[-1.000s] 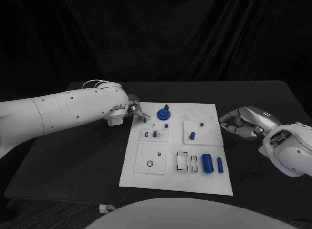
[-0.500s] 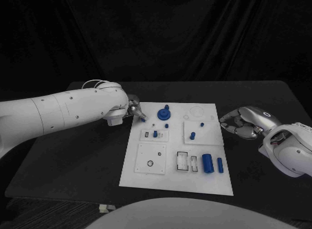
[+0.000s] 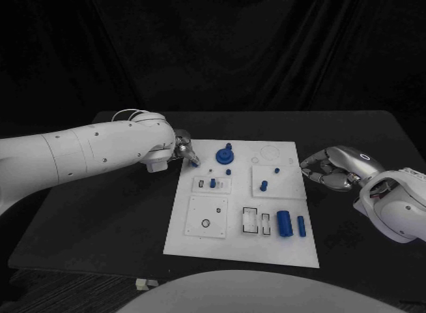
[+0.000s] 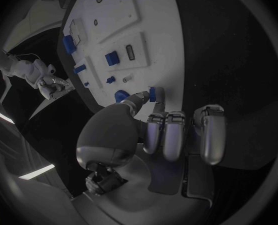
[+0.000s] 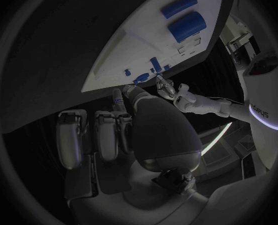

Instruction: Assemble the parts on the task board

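Trouble is brewing if the left hand (image 3: 183,151), pinching a small blue part (image 4: 153,94) over the task board (image 3: 200,238), tilts; right hand (image 3: 327,167) is idling curled, holding nothing.

Bare table (image 3: 110,222) beside task board (image 3: 241,251)

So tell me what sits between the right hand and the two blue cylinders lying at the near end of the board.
Nothing visible. The right hand sits curled off the board's right edge; the blue cylinders lie nearer the robot, with bare white board and black table between.
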